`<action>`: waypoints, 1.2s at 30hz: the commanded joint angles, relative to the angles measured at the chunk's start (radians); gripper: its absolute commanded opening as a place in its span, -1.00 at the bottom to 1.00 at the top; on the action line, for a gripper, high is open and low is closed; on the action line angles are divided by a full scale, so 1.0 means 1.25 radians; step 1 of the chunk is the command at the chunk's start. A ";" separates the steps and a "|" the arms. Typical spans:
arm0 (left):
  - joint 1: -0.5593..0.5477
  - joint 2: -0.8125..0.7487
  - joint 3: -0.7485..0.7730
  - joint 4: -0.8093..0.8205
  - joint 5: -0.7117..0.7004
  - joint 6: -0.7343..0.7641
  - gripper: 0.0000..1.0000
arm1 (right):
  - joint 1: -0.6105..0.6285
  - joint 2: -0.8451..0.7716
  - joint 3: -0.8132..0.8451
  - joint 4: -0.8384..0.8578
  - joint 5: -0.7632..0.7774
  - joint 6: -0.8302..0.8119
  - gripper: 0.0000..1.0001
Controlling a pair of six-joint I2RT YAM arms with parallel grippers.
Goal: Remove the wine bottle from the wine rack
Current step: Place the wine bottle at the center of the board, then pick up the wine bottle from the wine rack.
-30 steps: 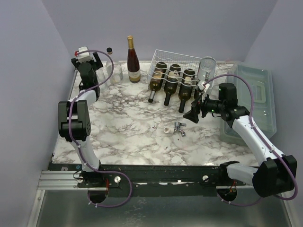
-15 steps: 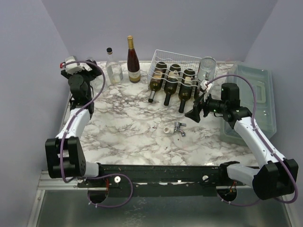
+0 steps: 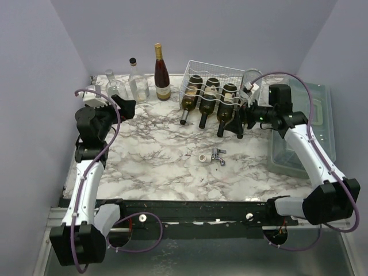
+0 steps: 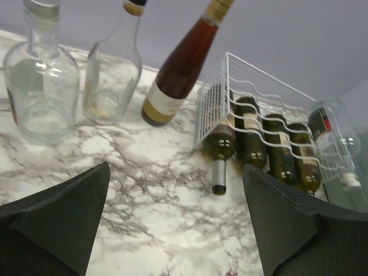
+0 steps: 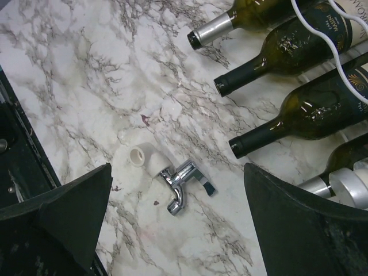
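Note:
The white wire wine rack stands at the back centre, and the left wrist view shows the rack too. Four dark wine bottles lie in its cradles with necks pointing to the front. A clear bottle rests at its right end. My right gripper hangs open just in front of the rack's right end, above the bottle necks, holding nothing. My left gripper is open and empty at the left, well away from the rack and facing the leftmost bottle.
A red-brown wine bottle, a slim clear bottle and a round clear bottle stand at the back left. A chrome tap with a white fitting lies mid-table. A translucent lidded bin sits at the right.
My left arm has pulled back from the back-left corner toward the front, its jaws now wider; the round clear bottle stands uncovered there. My right gripper has moved closer to the rack.

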 commanded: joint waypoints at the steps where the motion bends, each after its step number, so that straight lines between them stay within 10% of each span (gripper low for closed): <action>1: 0.006 -0.091 -0.060 -0.133 0.135 -0.020 0.97 | -0.006 0.056 0.081 -0.118 0.036 0.038 0.99; 15: -0.035 -0.347 -0.205 -0.202 0.061 0.092 0.97 | -0.006 0.074 0.088 0.107 0.756 0.491 0.99; 36: -0.039 -0.339 -0.194 -0.211 0.081 0.091 0.97 | -0.005 0.264 0.126 0.186 0.751 0.549 0.57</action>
